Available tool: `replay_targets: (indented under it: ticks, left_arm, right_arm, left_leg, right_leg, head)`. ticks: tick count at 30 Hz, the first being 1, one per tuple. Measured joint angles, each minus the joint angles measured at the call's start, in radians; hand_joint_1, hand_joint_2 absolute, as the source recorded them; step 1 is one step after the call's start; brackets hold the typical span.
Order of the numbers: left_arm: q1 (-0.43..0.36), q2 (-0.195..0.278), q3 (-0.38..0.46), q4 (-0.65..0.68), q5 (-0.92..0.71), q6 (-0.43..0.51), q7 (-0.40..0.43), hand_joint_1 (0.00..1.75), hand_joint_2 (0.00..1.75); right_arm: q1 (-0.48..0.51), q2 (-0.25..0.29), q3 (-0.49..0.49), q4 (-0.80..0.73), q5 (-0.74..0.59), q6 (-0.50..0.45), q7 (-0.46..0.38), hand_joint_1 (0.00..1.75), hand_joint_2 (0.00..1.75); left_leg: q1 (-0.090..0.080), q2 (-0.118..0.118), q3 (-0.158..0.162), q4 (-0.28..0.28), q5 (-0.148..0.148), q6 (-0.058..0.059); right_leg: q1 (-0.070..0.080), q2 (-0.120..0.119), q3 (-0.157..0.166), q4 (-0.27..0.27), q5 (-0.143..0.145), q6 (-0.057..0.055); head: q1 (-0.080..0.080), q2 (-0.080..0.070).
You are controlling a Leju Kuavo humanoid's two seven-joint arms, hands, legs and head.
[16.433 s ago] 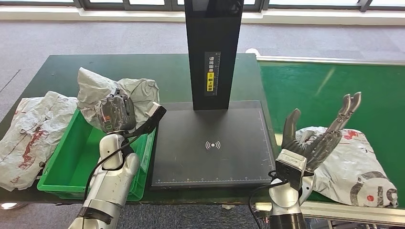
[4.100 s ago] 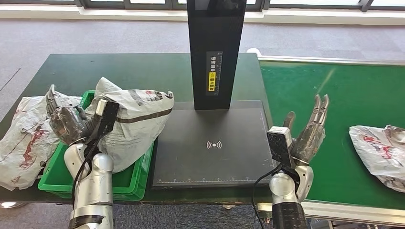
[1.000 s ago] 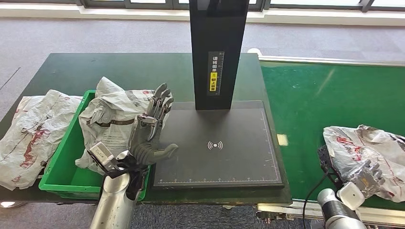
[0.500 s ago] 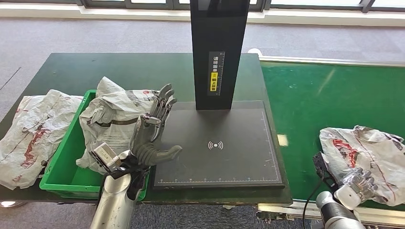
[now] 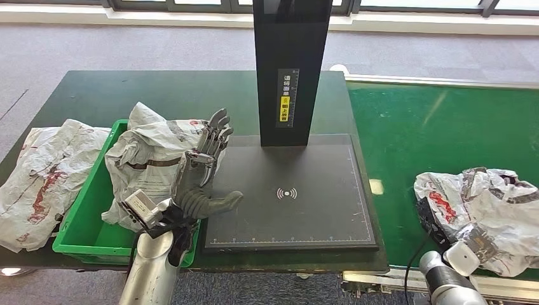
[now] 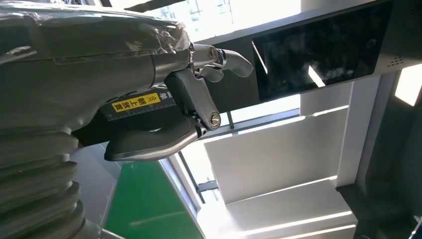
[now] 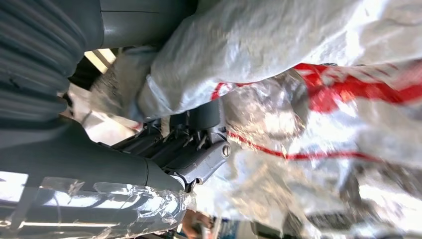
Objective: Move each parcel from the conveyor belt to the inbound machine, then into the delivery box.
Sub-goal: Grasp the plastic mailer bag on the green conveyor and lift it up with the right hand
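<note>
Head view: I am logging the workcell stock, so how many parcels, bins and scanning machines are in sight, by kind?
Parcels: 3, one in the green bin, one on the table left of the bin, one on the conveyor belt at the right hand
Green bins: 1
Inbound machines: 1
Total: 5

The black column (image 5: 289,70) of the inbound machine carries a vertical label (image 5: 284,98) of Chinese characters above a yellow strip (too small to read), and its scanning plate (image 5: 289,190) bears a white contactless-wave sign (image 5: 286,192).
</note>
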Motion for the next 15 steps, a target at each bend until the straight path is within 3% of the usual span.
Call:
replay_targets:
  ticks: [3, 8, 12, 15]
  left_arm:
    - [0.000, 0.000, -0.001, -0.001, 0.000, 0.010, -0.002, 0.00, 1.75]
    - [0.000, 0.000, -0.003, -0.001, 0.000, 0.012, -0.008, 0.00, 1.75]
    - [0.001, 0.001, -0.003, -0.001, 0.001, 0.018, -0.016, 0.00, 1.75]
    - [0.002, 0.001, -0.003, -0.001, 0.002, 0.019, -0.019, 0.00, 1.75]
  right_arm:
    - [-0.004, 0.035, 0.002, -0.021, 0.000, -0.071, -0.086, 1.75, 1.75]
    - [-0.008, 0.082, 0.008, -0.054, -0.010, -0.093, -0.131, 1.75, 1.75]
    - [-0.008, 0.128, 0.012, -0.099, -0.067, -0.145, -0.328, 1.75, 1.75]
    - [-0.005, 0.164, 0.016, -0.131, -0.107, -0.150, -0.406, 1.75, 1.75]
  left_leg:
    - [0.000, 0.001, 0.001, 0.000, 0.000, 0.000]
    - [0.000, -0.003, 0.000, 0.000, 0.001, -0.001]
    - [0.000, -0.001, 0.000, 0.000, 0.001, -0.001]
    - [0.000, -0.002, 0.000, 0.000, 0.001, -0.001]
  right_leg:
    - [0.000, 0.001, 0.000, 0.000, 0.000, 0.000]
    - [0.000, -0.003, 0.000, 0.001, 0.000, 0.000]
    - [0.000, 0.000, 0.000, 0.001, 0.000, 0.000]
    - [0.000, -0.001, 0.000, 0.001, 0.000, 0.000]
  head:
    - [0.000, 0.000]
    - [0.000, 0.000]
    - [0.000, 0.000]
    - [0.000, 0.000]
